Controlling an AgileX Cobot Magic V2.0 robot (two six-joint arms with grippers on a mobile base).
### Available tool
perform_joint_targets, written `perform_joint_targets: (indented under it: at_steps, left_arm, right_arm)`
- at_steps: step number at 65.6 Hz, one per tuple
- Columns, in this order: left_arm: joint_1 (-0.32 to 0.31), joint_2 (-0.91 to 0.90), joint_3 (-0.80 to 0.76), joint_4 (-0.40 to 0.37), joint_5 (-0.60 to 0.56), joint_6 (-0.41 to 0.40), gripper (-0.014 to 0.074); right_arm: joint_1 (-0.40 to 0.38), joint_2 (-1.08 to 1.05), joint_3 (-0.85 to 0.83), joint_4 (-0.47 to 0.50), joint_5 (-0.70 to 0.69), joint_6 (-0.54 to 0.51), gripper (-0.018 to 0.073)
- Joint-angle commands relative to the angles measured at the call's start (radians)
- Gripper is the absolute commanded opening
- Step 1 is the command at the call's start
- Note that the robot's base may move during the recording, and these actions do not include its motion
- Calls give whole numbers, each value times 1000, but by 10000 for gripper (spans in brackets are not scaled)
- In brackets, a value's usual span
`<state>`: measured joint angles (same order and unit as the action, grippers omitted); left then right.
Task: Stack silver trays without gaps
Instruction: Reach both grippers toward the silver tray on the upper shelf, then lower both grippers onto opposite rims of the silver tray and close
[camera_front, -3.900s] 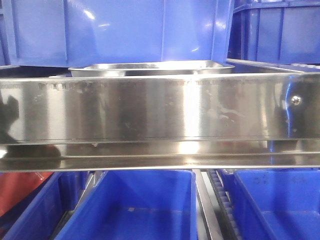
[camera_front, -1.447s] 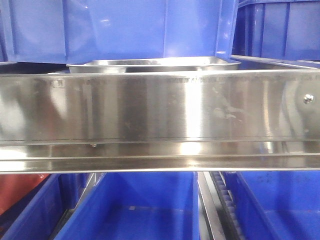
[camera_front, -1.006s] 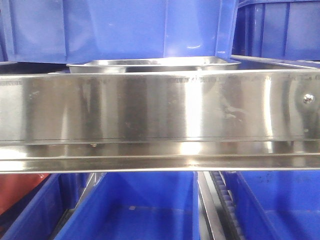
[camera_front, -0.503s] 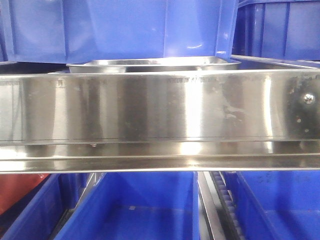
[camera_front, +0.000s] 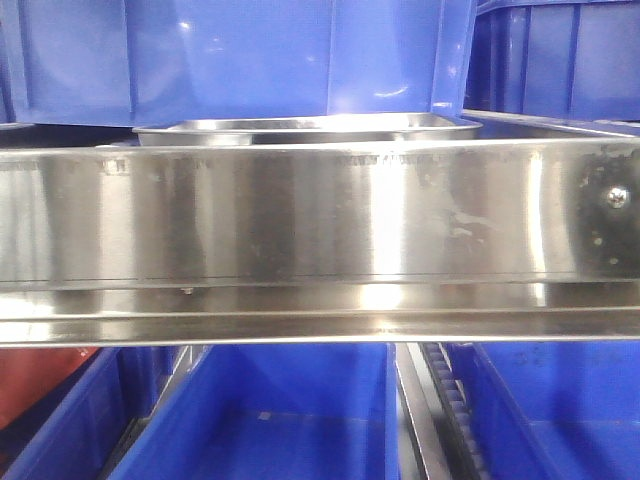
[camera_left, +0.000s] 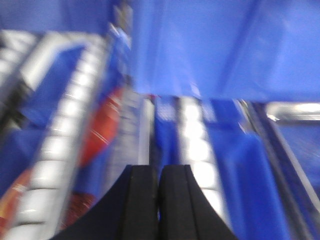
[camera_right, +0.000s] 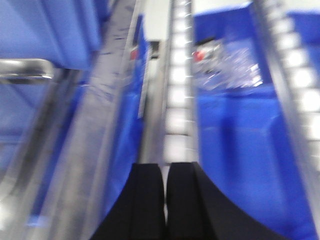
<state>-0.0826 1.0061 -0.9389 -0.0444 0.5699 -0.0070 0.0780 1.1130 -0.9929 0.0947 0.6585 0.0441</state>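
Silver tray (camera_front: 305, 128): only its rim shows, just behind and above the top edge of the shelf rail (camera_front: 300, 215), near the rail's middle.
Blue bins (camera_front: 240, 55): one stands behind the tray, above the rail; more sit below the rail.
Left pincer (camera_left: 159, 170): fingers pressed together, nothing between them; blurred view.
Right pincer (camera_right: 165, 167): fingers together, empty; blurred view.

Steel shelf rail (camera_front: 300, 215) spans view; silver tray (camera_front: 300, 128) on shelf behind it, blue bin (camera_front: 230, 55) behind tray.
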Motion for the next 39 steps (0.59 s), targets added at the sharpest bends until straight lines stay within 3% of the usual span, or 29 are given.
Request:
perform_joint_targets:
  at_steps: [1, 5, 10, 15, 19, 26, 33, 39]
  left_arm:
    - [-67, 68, -75, 11, 29, -47, -10]
    - [-126, 127, -123, 92, 48, -144, -10]
    - [-200, 192, -190, 261, 91, -333, -10]
    - [-284, 265, -259, 435, 165, -530, -10]
    - [-332, 316, -311, 496, 225, -610, -10]
    - [-378, 419, -423, 457, 334, -633, -10]
    - [-380, 514, -520, 384, 397, -631, -10]
    - [-380, 573, -569, 379, 417, -631, -10]
  right_arm:
    - [54, 56, -69, -36, -4, 75, -3]
    - [99, 102, -119, -95, 22, 171, -3]
    - [156, 168, -195, -176, 97, 299, -3]
    - [201, 227, -265, -217, 172, 354, -3]
    - [231, 277, -327, -217, 220, 369, -3]
    - [278, 359, -435, -217, 332, 400, -3]
    - [315, 443, -537, -217, 414, 402, -3]
    - [333, 508, -599, -217, 442, 402, -3]
